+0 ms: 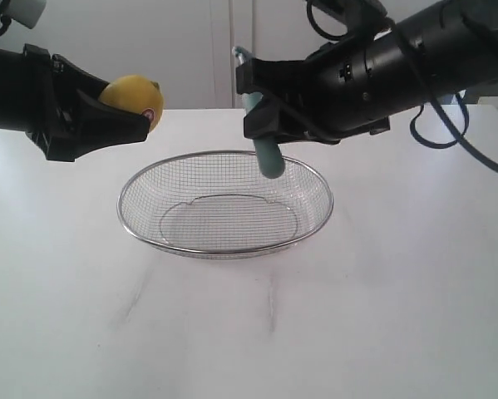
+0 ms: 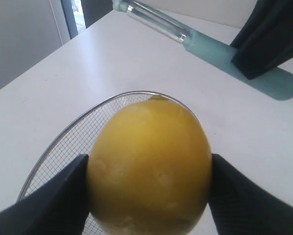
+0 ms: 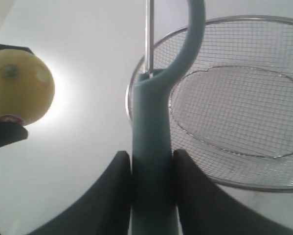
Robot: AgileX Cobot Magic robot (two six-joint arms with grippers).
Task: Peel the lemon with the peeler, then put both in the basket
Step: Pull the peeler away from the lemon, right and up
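Observation:
The yellow lemon [image 1: 134,97] is held in the air at the left, above the table, with my left gripper [image 1: 136,116] shut on it; its black fingers [image 2: 53,200] press both sides of the lemon [image 2: 148,164]. My right gripper [image 1: 261,112] is shut on the teal handle of the peeler [image 1: 267,145], which hangs above the far rim of the wire basket [image 1: 132,224]. In the right wrist view the peeler [image 3: 151,127] points past the basket [image 3: 151,54], its metal blade forward, and the lemon [image 3: 19,90] is off to the side. The peeler [image 2: 219,51] also shows beyond the lemon in the left wrist view.
The basket sits on a white table [image 1: 398,291] and holds nothing. A pale wall and door lie behind. Black cables [image 1: 456,133] trail from the right arm at the upper right.

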